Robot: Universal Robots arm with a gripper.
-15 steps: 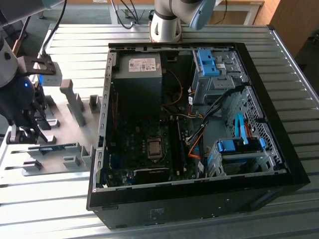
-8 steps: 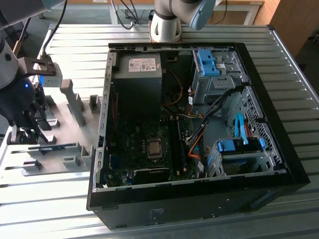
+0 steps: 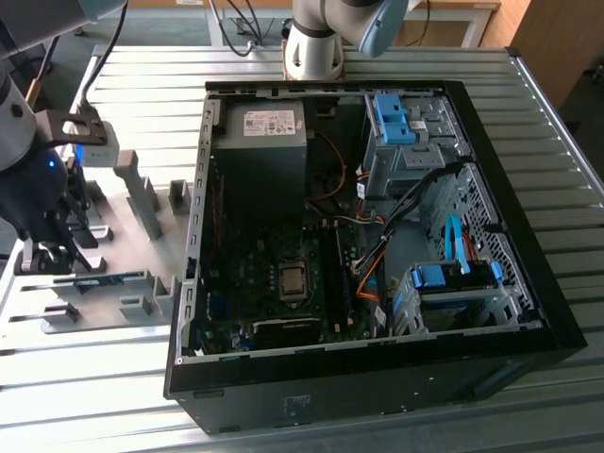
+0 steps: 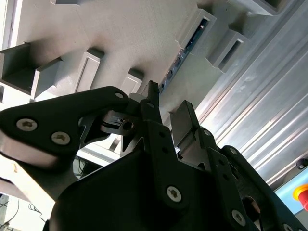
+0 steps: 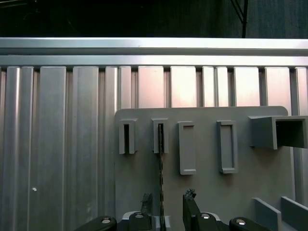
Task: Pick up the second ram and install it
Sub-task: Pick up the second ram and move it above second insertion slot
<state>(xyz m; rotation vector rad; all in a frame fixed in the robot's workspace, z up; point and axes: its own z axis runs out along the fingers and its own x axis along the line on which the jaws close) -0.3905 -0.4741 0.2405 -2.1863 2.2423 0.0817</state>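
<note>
first wrist view: gripper (image 5: 168, 195) fingers spread, astride, not pinching | second ram (image 5: 160, 183) edge-on between them, upright in grey holder block (image 5: 166, 144) on fixture plate (image 5: 207, 192) | second wrist view adds its black chips (image 4: 177, 61) | exterior view adds open computer case (image 3: 330, 396), close beside the plate, toward the exterior view's right

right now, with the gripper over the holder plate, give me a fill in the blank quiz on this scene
1. The second ram stands on edge in the ___ holder plate.
2. The gripper has its jaws ___, one either side of the ram.
3. The computer case lies on the exterior view's ___ of the plate.
4. The case's drive-bay latches are ___.
Missing words: grey, open, right, blue.
</note>
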